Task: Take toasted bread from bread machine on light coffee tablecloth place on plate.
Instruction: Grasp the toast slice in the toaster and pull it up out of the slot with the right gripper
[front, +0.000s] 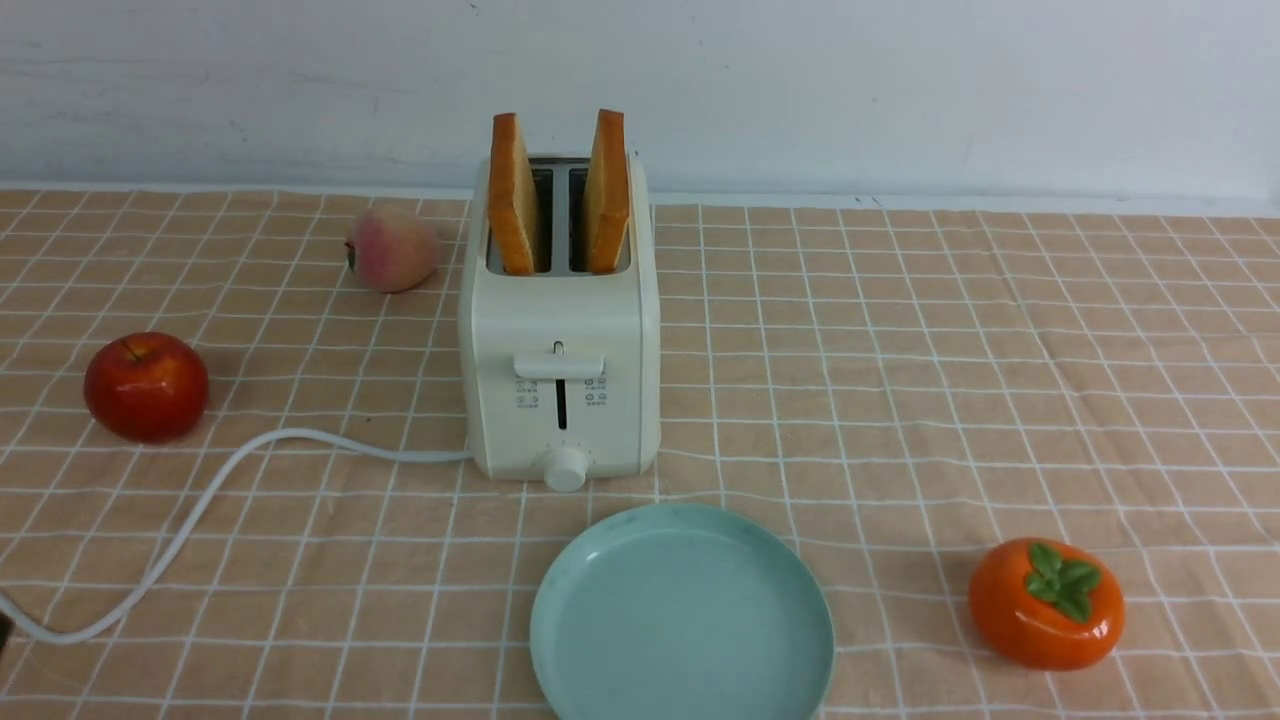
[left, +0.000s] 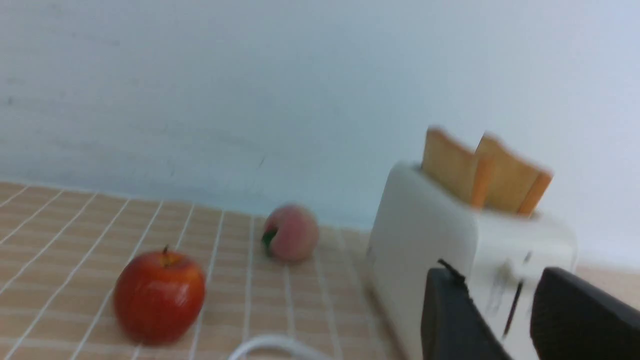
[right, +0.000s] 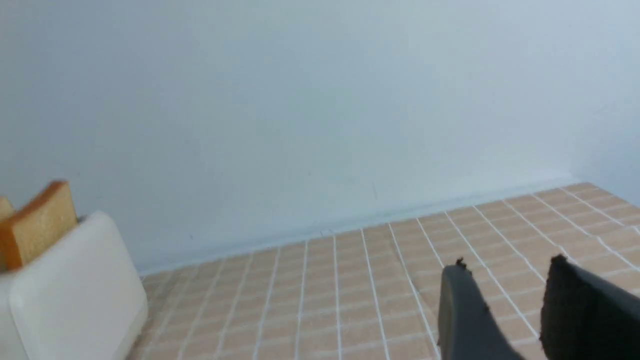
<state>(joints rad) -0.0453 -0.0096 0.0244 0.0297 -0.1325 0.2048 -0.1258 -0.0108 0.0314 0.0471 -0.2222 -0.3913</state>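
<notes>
Left gripper (left: 495, 280) parted, holding nothing. Just beyond its fingers I see the bread machine (left: 425, 235), toasted bread (left: 450, 165) upright in both slots. Right gripper (right: 507, 270) parted, empty, over tablecloth (right: 350, 280), machine well apart. Plate (front: 560, 600) lies on the machine's lever side.

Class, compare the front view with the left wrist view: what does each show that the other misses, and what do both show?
Only the front view: the green plate, empty, and the orange fruit on the right side of the cloth. Only the left wrist view: the left gripper, jaws apart, holding nothing. Both: the toaster with two slices of toast standing in its slots, the red apple, the peach, the white cord and the checked cloth.
</notes>
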